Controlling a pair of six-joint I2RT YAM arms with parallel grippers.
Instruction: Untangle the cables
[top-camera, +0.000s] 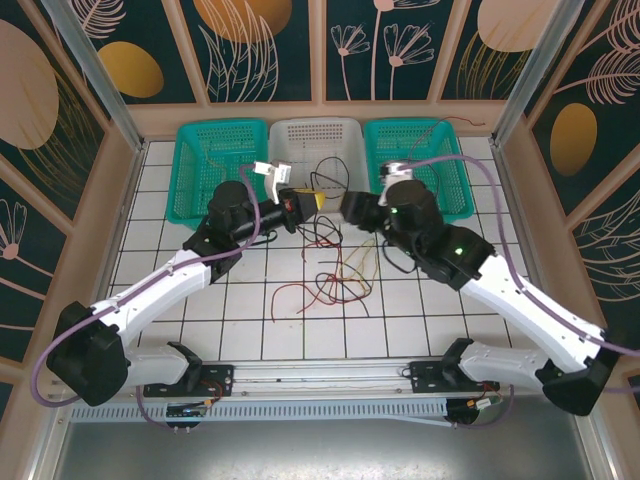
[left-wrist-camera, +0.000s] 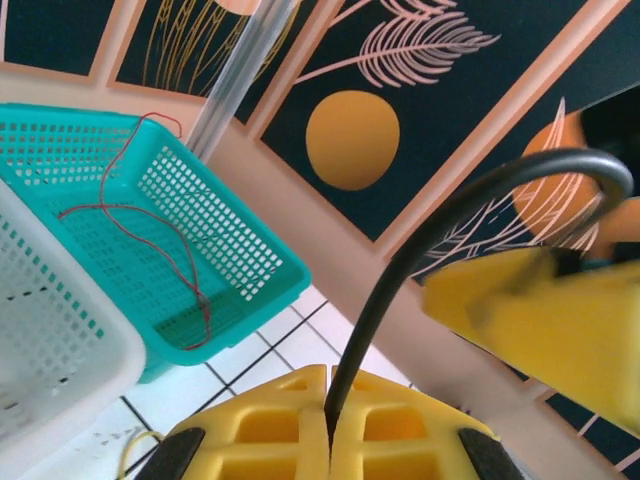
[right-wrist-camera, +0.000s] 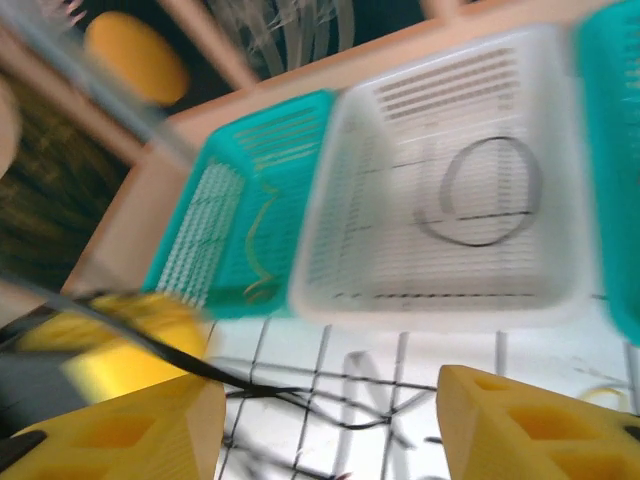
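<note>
Cables (top-camera: 335, 282) in red, yellow and black lie loosely tangled on the tiled worktop (top-camera: 250, 312), between the two arms and in front of the white basket (top-camera: 318, 140). Left tool (left-wrist-camera: 328, 405) has its yellow fingers pressed together on a black cable (left-wrist-camera: 400, 265), which arches up and over to the right. Right tool (right-wrist-camera: 330, 410) is spread wide with nothing in its grasp, near the left one. A red wire (left-wrist-camera: 102, 203) lies in the right teal basket (left-wrist-camera: 230, 240), a black loop (right-wrist-camera: 480, 190) in the white basket, and a yellow strand (right-wrist-camera: 258, 240) in the left teal basket (right-wrist-camera: 200, 230).
</note>
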